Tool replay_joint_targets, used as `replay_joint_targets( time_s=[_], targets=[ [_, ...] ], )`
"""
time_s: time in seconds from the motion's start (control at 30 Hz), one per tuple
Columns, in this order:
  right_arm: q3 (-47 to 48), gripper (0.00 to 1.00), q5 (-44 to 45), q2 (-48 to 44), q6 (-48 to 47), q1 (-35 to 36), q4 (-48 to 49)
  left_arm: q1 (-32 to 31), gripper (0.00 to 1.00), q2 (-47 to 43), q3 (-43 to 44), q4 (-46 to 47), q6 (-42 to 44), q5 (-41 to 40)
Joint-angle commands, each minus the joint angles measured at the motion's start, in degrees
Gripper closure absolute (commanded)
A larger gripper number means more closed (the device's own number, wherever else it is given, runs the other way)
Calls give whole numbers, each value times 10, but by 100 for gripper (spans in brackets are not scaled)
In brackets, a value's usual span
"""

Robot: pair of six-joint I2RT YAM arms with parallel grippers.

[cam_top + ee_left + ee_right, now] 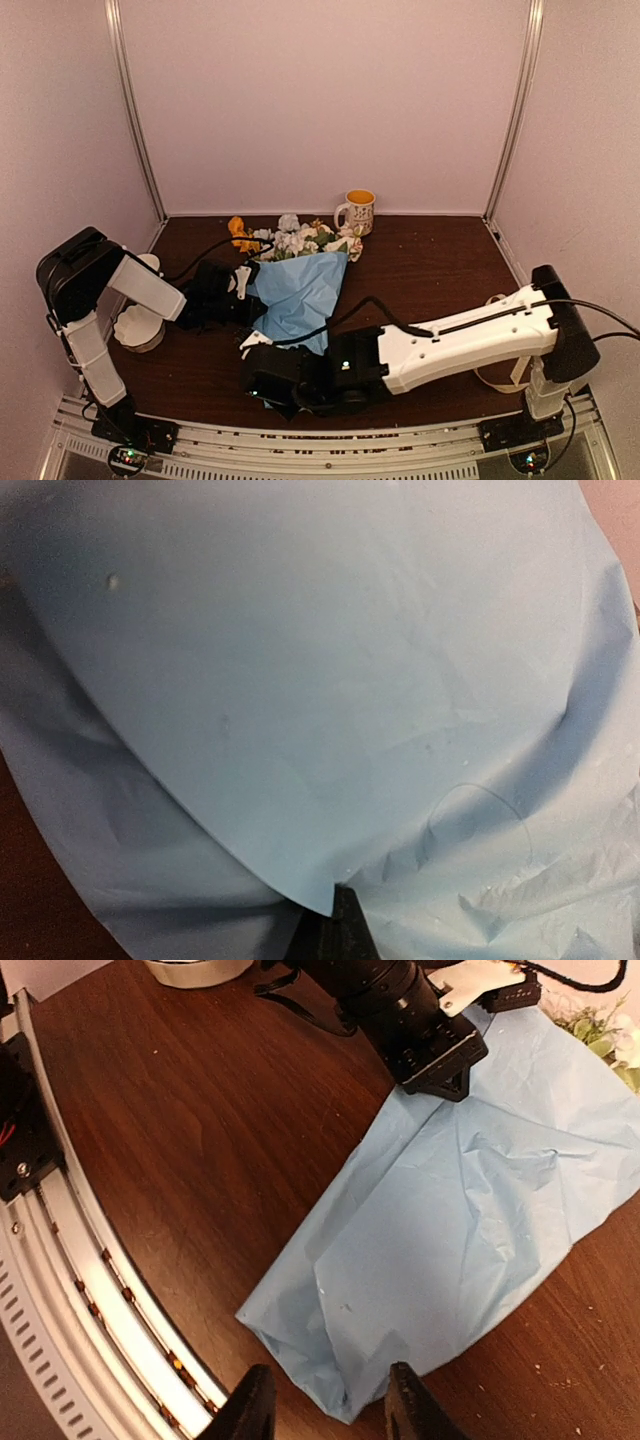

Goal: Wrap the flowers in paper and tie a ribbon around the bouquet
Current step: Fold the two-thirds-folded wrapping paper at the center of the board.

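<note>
The paper (300,295) already enclosed the flowers (305,238); the ribbon (516,372) lay untied by the desk (430,270)'s right edge. The left tool (437,1078) pinched the paper; the right tool (330,1405) stood open.

A white mug (357,211), yellow inside, stands at the back of the dark wooden table (430,270); a white round tub (138,328) sits far left

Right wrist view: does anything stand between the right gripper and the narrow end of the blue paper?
Nothing visible does. The paper lies on the bare table, and its narrow tip lies below the two fingers of the right gripper, which stand apart well above the table.
</note>
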Motion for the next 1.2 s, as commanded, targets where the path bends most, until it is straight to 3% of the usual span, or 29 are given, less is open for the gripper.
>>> replay_joint_targets(
  time_s=[0.0, 0.07, 0.17, 0.4, 0.53, 0.7, 0.83, 0.93, 1.07, 1.17],
  targets=[
    [91, 51, 14, 110, -32, -4, -59, 5, 100, 37, -25, -83, -4, -6],
    [114, 40, 21, 141, -35, -12, -74, 5, 100, 37, -26, -83, -4, -4],
    [134, 41, 57, 179, -21, -27, -101, 5, 100, 36, -26, -83, -3, -3],
    [184, 72, 118, 229, 3, -33, -137, 11, 100, 36, -27, -85, -2, 1],
    [183, 100, 104, 229, -5, -29, -119, 13, 100, 35, -26, -88, 1, 5],
    [155, 100, 92, 199, -57, -11, -90, 21, 100, 42, -23, -94, 3, 9],
    [80, 100, -24, 163, -114, -2, -15, 25, 100, 48, -22, -92, 3, 14],
    [45, 100, -104, 171, -109, -5, 18, 26, 100, 46, -25, -94, 6, 16],
    [50, 100, -136, 193, -94, -5, 20, 28, 100, 46, -26, -95, 6, 17],
    [54, 91, -156, 188, -87, -5, 19, 28, 100, 46, -25, -97, 8, 19]
  ],
)
